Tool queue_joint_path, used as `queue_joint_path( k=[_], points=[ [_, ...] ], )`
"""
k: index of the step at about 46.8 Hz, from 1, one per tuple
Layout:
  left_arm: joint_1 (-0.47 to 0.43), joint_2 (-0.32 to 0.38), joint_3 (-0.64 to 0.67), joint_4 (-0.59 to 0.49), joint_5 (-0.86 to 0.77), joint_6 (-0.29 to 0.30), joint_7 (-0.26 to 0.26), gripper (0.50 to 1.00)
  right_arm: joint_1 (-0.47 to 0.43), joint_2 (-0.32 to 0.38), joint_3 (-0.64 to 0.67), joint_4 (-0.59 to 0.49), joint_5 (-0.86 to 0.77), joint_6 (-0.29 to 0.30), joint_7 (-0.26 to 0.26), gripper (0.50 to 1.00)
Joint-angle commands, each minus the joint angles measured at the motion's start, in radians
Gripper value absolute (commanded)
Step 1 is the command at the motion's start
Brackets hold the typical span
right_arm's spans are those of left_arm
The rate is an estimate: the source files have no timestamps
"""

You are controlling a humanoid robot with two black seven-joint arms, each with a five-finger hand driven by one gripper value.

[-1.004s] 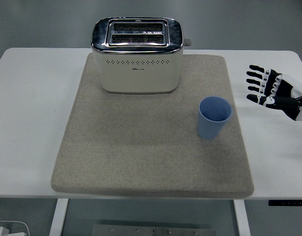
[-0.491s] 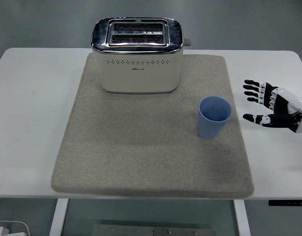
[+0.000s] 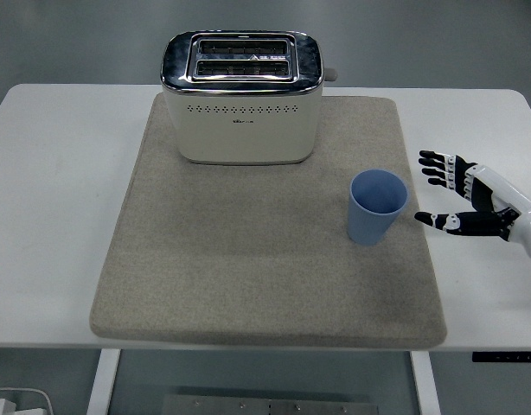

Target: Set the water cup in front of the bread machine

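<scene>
A light blue water cup (image 3: 377,206) stands upright on the right part of the grey mat (image 3: 248,277). The cream and chrome bread machine (image 3: 241,98) sits at the mat's far end, left of and behind the cup. My right hand (image 3: 431,188) hovers just right of the cup, at the mat's right edge, its fingers spread toward the cup and its thumb held low. A small gap separates the hand from the cup, and it holds nothing. The left arm does not appear.
The white table (image 3: 49,216) extends around the mat on both sides. A stretch of mat (image 3: 239,216) lies between the bread machine's front and the near edge. Below the table's near edge the floor shows.
My right hand has moved left and slightly down, closing in on the cup, with its thumb swung out under the fingers. Cup and bread machine have not moved.
</scene>
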Motion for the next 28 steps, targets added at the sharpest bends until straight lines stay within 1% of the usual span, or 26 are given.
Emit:
queue_joint_path(
  k=[1, 7, 20, 28],
  points=[
    [0.0, 0.0, 0.0, 0.001, 0.0, 0.0, 0.0, 1.0, -0.002, 0.011, -0.001, -0.003, 0.0, -0.003, 0.0, 0.926],
    [0.0, 0.0, 0.0, -0.001, 0.0, 0.0, 0.0, 1.0, -0.016, 0.042, -0.001, -0.006, -0.002, -0.005, 0.0, 0.926],
    [0.0, 0.0, 0.0, -0.001, 0.0, 0.0, 0.0, 1.0, -0.024, 0.066, -0.002, -0.006, -0.002, -0.003, -0.001, 0.926],
    [0.0, 0.0, 0.0, -0.001, 0.0, 0.0, 0.0, 1.0, -0.022, 0.099, -0.005, -0.023, -0.014, -0.003, 0.0, 0.926]
  ],
)
